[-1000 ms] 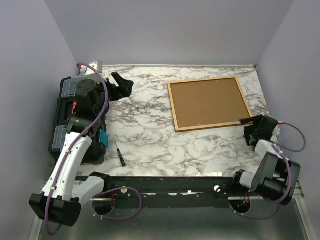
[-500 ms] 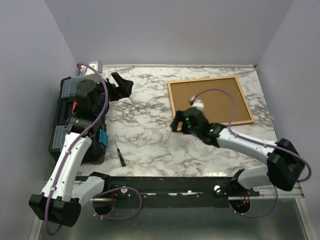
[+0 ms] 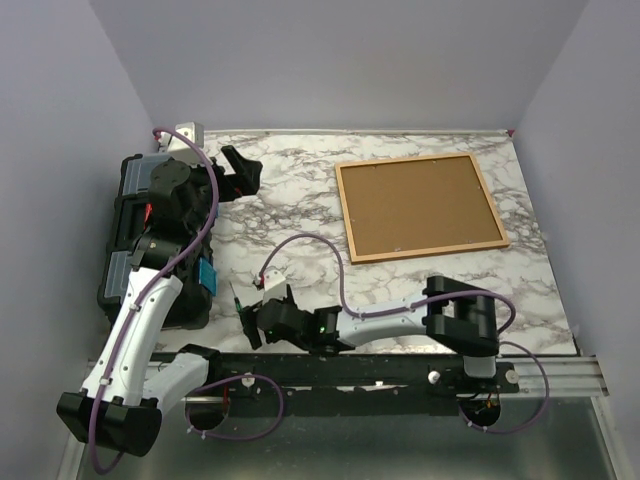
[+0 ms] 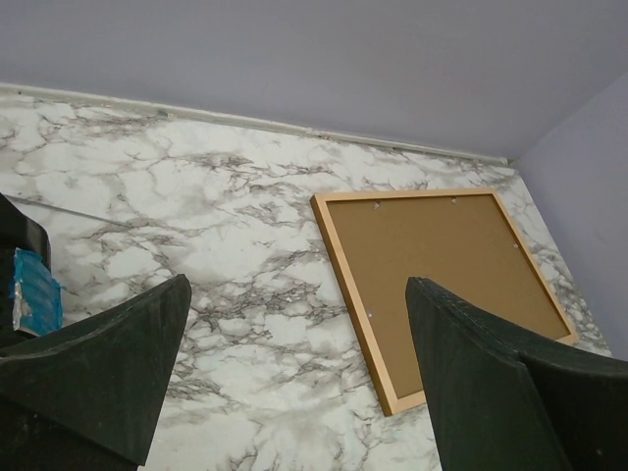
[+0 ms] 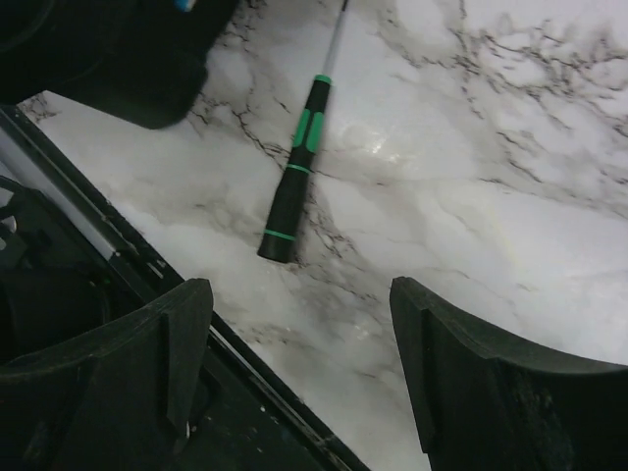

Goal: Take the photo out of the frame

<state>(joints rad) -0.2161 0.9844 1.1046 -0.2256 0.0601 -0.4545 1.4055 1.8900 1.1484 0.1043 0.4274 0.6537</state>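
The frame [image 3: 344, 212] lies flat at the back right of the marble table, with its plain brown backing board [image 3: 418, 205] facing up. The photo is hidden under that board. My left gripper [image 3: 245, 172] hangs open high at the back left, far from the frame; its wrist view looks down on the frame [image 4: 350, 294] and the board [image 4: 442, 255] between the open jaws [image 4: 296, 294]. My right gripper [image 3: 252, 320] reaches across to the front left. It is open [image 5: 301, 294] and holds nothing. A black and green screwdriver [image 5: 294, 172] lies just beyond its fingertips.
A black toolbox [image 3: 125, 230] stands along the table's left edge, beside the left arm. The screwdriver [image 3: 236, 296] lies close to the toolbox's near corner. The black mounting rail [image 5: 118, 255] runs along the table's front edge, under the right gripper's left finger.
The right arm has swung from the right edge, past the frame's near left corner, to the front left over the screwdriver. Its jaws have narrowed slightly. The left arm has barely moved.
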